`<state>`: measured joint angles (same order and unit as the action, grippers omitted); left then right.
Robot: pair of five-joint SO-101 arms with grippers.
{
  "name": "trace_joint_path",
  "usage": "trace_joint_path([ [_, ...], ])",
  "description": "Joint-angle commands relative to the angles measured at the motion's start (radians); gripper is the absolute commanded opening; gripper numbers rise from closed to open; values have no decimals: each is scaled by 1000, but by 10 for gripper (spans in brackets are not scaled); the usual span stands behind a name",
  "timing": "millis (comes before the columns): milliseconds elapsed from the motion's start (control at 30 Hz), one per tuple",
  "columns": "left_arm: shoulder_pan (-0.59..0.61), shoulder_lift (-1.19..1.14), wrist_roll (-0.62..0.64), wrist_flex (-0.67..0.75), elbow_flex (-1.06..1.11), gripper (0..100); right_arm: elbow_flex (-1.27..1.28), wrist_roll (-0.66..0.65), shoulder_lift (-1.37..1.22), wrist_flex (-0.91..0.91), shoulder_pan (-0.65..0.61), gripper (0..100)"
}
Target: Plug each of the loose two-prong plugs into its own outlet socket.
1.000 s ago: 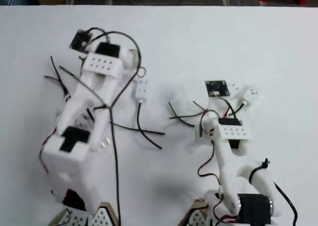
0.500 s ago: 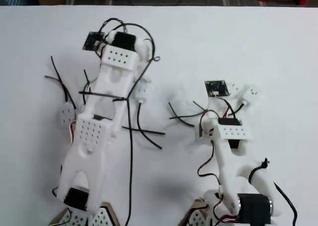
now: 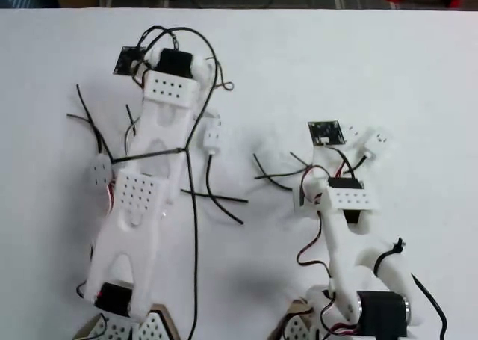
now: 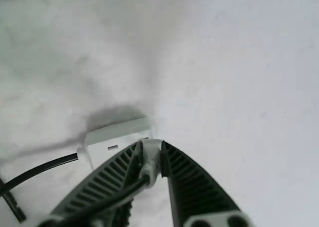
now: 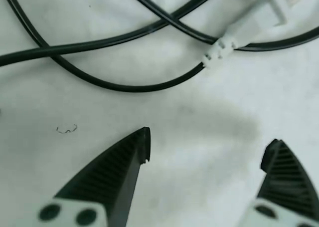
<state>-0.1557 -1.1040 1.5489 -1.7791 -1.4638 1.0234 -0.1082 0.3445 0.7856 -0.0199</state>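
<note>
While left pincer (image 4: pixel 151 147) clamps a plug (image 4: pixel 149 159), socket (image 4: pixel 113 138) lies just beside

The right gripper (image 5: pixel 209 144) hangs with jaws spread wide above the white bench (image 5: pixel 164 117). Beyond it, black cords (image 5: pixel 164 23) cross beside a white plug (image 5: pixel 254 20).

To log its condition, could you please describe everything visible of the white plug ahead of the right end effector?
The white plug looks like moulded plastic, with a ribbed collar where its black cord leaves. It lies flat and loose on the white table, other black cords crossing by its collar. The right end effector hangs open, apart from it.
</note>
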Motion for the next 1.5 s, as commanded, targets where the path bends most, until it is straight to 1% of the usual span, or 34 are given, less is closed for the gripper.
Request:
trace_joint_path([
  [0,7,27,-87,-11,-48,24,-6,11,33,-13,-4,354],
  [100,-16,64,-316,-11,-46,24,-8,11,33,-13,-4,354],
  [133,-28,84,-356,-11,-49,24,-8,11,33,-15,-4,354],
  [300,-74,191,-351,-14,-41,24,-5,11,33,-28,-4,354],
  [400,-79,243,-359,-14,18,24,-5,11,33,-31,-4,354],
  [533,-113,374,-459,-14,180,24,-5,11,33,-31,-4,354],
  [800,-191,743,-466,-6,542,24,-5,11,33,-33,-4,354],
  [967,-174,885,-474,12,687,24,-5,3,33,-31,-5,354],
  [1067,-179,952,-589,14,741,24,-5,3,33,-31,-5,354],
  [1133,-177,1009,-640,14,769,24,-5,3,33,-31,-5,354],
  [1300,-148,1135,-654,18,878,24,-3,3,33,-31,-5,354],
  [1433,-108,1218,-655,64,1053,24,-3,2,33,-30,-5,354],
  [1467,-88,1234,-672,89,1109,24,-3,2,33,-30,-5,354],
])
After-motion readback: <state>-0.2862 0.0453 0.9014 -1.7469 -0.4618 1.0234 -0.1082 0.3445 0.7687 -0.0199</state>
